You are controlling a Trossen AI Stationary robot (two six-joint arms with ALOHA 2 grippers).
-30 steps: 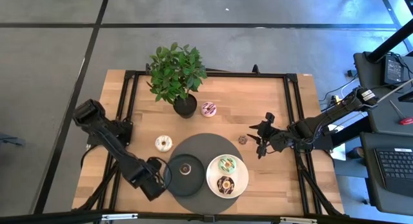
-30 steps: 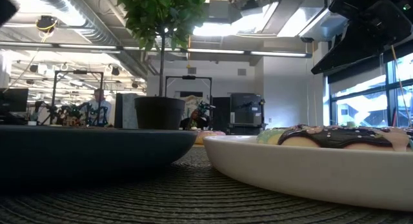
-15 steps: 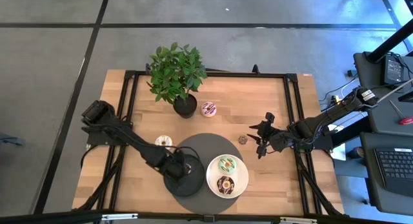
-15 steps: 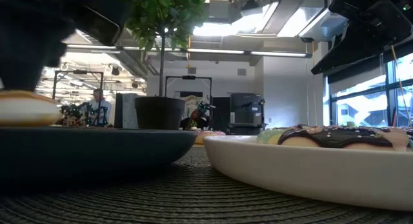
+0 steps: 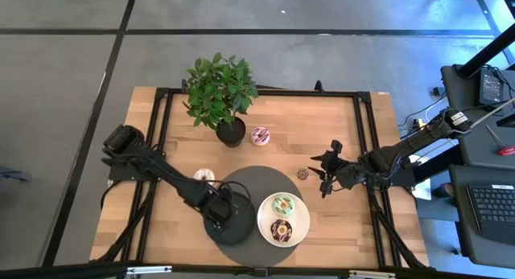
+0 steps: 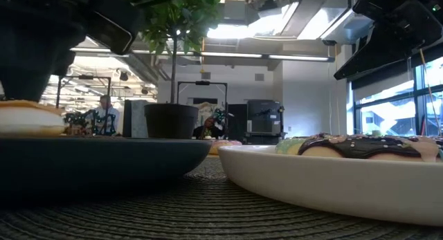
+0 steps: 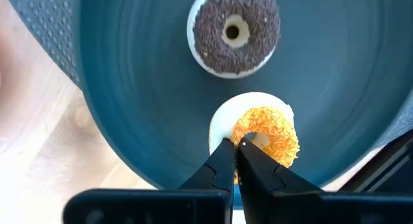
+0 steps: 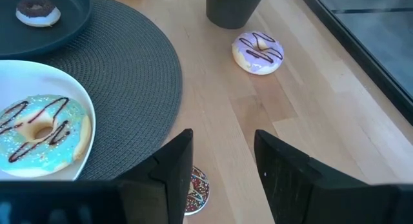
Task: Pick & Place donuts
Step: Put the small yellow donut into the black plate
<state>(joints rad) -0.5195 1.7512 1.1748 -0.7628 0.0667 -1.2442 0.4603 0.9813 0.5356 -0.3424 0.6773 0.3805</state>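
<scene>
Wooden counter (image 5: pixel 346 126) carried both arms: left gripper (image 7: pixel 237 144) reached over the dark plate's (image 7: pixel 348 88) near rim, pinched shut on an orange donut (image 7: pixel 271 133); right gripper (image 8: pixel 222 156) hovered half-open near the right edge.

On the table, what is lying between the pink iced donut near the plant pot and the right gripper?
Only bare wood. In the right wrist view, the table is bare between the pink iced donut and the right gripper; the sprinkled tiny donut lies by its fingers.
</scene>
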